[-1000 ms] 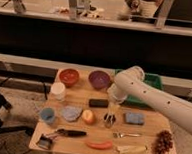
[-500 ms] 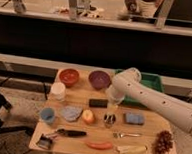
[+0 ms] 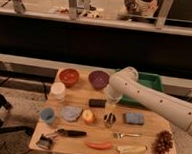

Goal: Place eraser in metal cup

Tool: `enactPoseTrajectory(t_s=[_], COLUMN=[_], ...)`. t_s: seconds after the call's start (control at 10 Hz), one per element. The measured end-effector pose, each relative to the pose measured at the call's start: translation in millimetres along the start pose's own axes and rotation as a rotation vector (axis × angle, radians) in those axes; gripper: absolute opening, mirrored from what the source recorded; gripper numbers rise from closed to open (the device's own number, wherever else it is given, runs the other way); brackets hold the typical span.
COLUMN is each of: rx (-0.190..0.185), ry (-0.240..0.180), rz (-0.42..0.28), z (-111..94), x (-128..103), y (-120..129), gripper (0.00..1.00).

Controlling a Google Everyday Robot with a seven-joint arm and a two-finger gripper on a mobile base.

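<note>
Reference = metal cup [image 3: 109,119]. It stands upright on the desk [image 3: 150,130], dark inside facing up.

End effector [image 3: 110,105]: hangs straight above the metal cup, pointing down, lower end close over the rim. Can't tell if it touches. Released or clenched: cannot tell. My arm [image 3: 157,102] reaches it from the view's right edge, above and right of the cup, elbow bend up behind the cup.

Eraser [image 3: 97,102]: lying flat on the desk, behind the metal cup and a bit to its left. That puts it just beside my end effector, on its left in view and at about the same height in view. Contact between the two: can't tell. It is outside the cup.

Rest, all relative to the metal cup:
- orange-yellow fruit [image 3: 88,116] just left
- grey-blue cloth [image 3: 70,113] further left, light blue cup [image 3: 48,115] beyond that
- pale blue pad [image 3: 134,118] to the right, near
- fork [image 3: 126,135] in front, right
- red-orange vegetable [image 3: 99,145] in front, near the desk's front edge
- banana [image 3: 131,151] in front, right
- grapes [image 3: 163,144] well to the right, in front
- black-handled brush [image 3: 71,132] in front, left
- purple bowl [image 3: 99,79] behind, slightly left
- red bowl [image 3: 69,77] behind, further left
- white cup [image 3: 58,90] behind, well left
- green bin [image 3: 148,84] behind, right, partly under my arm
</note>
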Motion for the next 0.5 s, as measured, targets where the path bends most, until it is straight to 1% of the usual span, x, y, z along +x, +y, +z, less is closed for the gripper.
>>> enactPoseTrajectory(t_s=[0.2,0.3,0.5], rx=[0.006,0.006,0.007], ry=[-0.006,-0.012,-0.019], rz=[-0.01,-0.024,-0.033], z=[-3.5,-3.3,-2.1], x=[-6.7,-13.8,-17.5], y=[-3.9,-6.8,-9.5], gripper=[0.8,0.8,0.8])
